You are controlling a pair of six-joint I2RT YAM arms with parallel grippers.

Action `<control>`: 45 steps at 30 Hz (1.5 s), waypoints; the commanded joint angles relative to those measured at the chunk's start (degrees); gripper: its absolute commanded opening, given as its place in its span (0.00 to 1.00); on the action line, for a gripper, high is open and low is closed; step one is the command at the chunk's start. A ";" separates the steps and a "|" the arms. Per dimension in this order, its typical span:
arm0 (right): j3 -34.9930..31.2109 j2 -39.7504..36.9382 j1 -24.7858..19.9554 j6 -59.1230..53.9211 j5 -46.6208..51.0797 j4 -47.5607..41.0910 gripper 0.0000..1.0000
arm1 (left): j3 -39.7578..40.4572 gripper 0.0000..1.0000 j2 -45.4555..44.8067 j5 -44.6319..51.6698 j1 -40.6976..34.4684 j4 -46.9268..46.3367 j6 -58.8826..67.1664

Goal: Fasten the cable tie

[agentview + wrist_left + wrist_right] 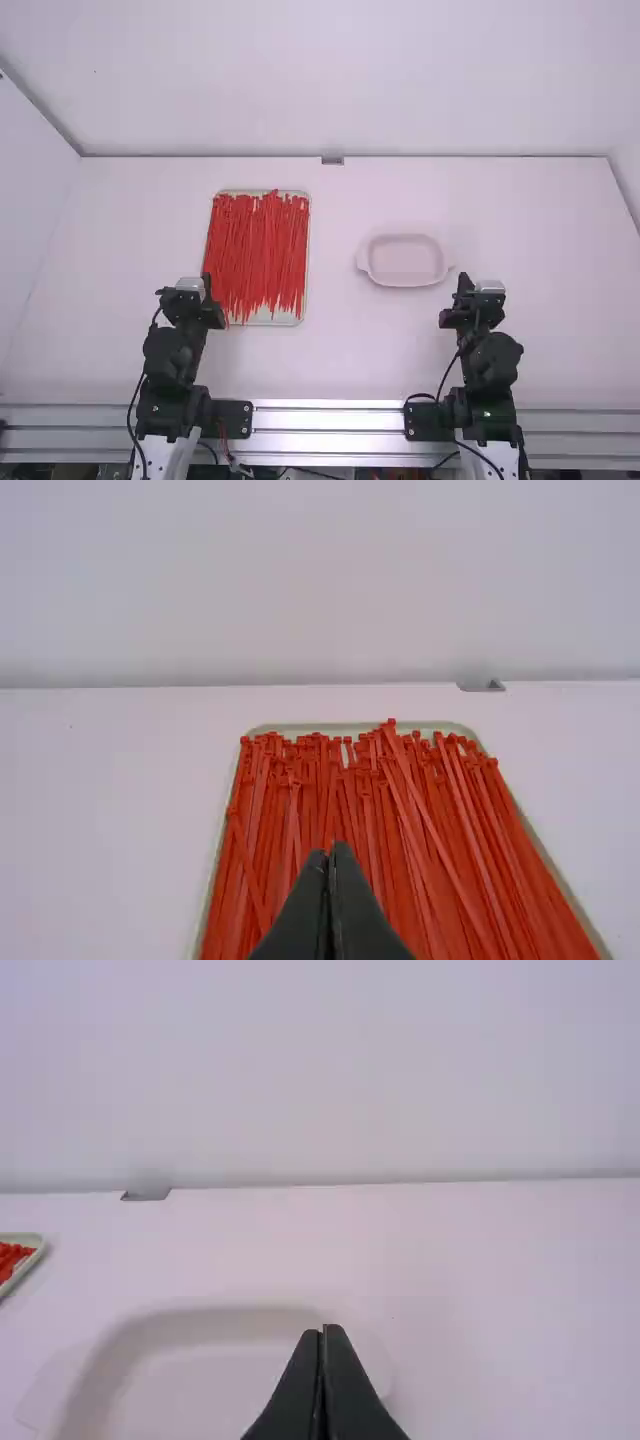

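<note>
Many red cable ties lie side by side in a pale flat tray left of the table's middle; the left wrist view has them close up, cable ties on the tray. My left gripper hangs shut at the tray's near left corner, its tips pressed together above the ties, holding nothing. My right gripper is shut and empty, just near and right of a white dish, with the dish to the left of its tips.
The white dish is shallow, has small handles and holds nothing. White walls close the table at the back and sides. A small grey bracket sits at the back edge. Bare tabletop lies between tray and dish and to the right.
</note>
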 commanded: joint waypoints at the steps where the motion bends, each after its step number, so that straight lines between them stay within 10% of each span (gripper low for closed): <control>1: 0.00 0.00 0.00 -0.24 -0.13 0.02 0.00 | 0.00 0.00 0.00 0.00 0.00 0.00 0.04; 18: 7.06 7.81 0.56 -0.08 -2.18 -1.59 0.11 | 8.32 0.11 7.65 2.26 -0.14 -4.19 0.12; 45: 40.53 47.46 11.34 4.52 1.66 -18.70 0.60 | 37.89 0.60 46.67 10.93 -1.44 -19.95 -0.35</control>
